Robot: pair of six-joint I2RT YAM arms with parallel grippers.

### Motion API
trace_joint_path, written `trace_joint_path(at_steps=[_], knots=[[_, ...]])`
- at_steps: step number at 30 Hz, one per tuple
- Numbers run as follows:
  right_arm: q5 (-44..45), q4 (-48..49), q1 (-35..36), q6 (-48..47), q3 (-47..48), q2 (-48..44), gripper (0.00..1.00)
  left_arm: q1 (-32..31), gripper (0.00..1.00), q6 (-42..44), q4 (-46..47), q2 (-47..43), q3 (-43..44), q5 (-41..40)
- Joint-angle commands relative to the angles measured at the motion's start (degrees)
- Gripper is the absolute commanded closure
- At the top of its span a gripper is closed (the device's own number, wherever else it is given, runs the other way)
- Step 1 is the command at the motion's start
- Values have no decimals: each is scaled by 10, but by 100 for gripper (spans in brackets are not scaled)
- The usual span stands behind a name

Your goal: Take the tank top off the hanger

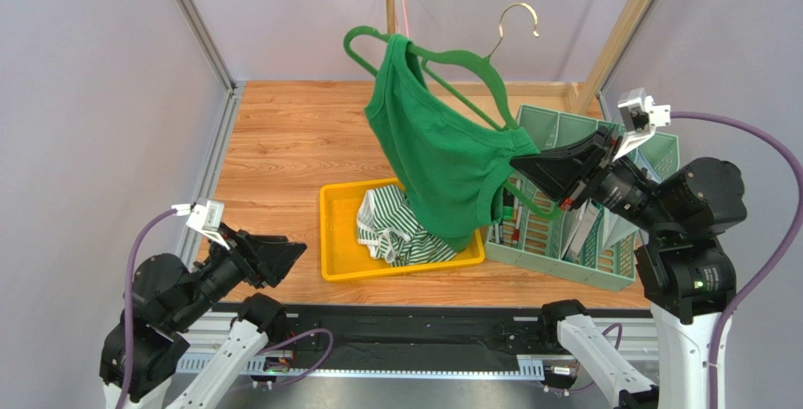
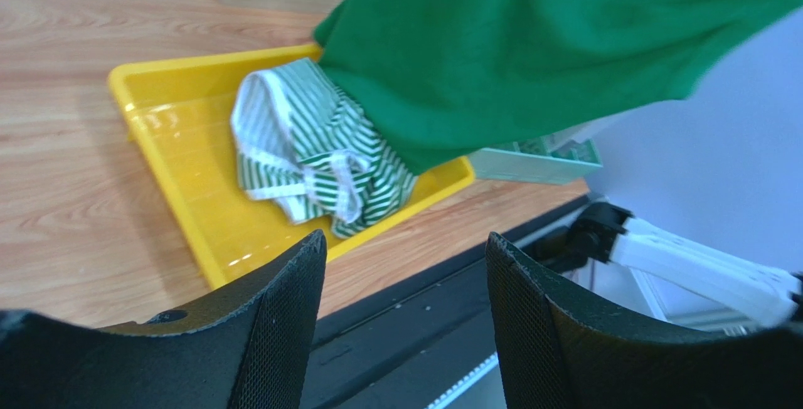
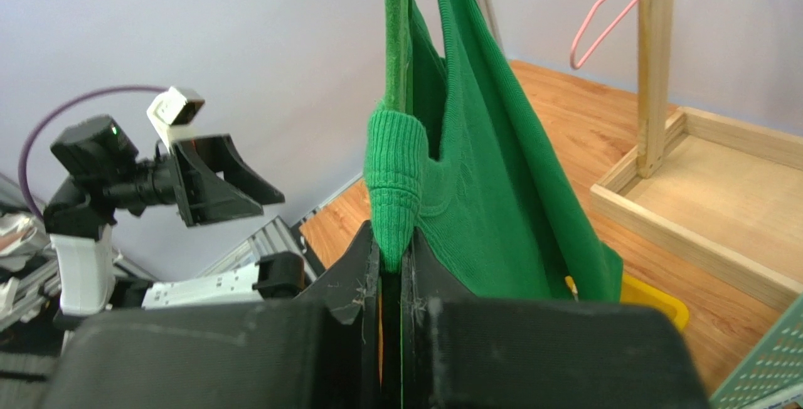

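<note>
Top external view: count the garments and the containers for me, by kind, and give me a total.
Garments: 2 (green tank top, striped garment)
Containers: 2 (yellow tray, green basket)
Total: 4

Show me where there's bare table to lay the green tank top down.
The widest bare patch of table lies between the yellow tray and the left wall rail, running to the back edge. The tray's left strip is free too. Crowded on the right: striped garment, green crate, and the right pincer shut on the tank top.
</note>
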Motion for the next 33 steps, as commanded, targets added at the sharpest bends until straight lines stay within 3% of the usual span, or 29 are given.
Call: trace_joint_path(at_steps=[1,5,7,16,17,19,28,33], knots=[[-49,100,2,-23,-58,3,100,-1,32,17,66,21,57,100],[-35,140,37,-1,-92,32,100,-1,31,11,99,35,91,137],[3,130,102,-24,-96,46,100,0,31,0,124,46,94,145],[338,134,411,-138,-107,107,100,0,31,-169,215,105,71,104],[416,141,434,-145,-110,119,100,0,31,-180,222,109,65,101],[482,165,482,-154,-118,134,100,0,31,-199,237,122,65,95],[609,196,561,-139,-71,241,100,0,32,-190,247,164,67,43],[634,216,587,-146,-63,262,100,0,33,-184,244,189,65,13]])
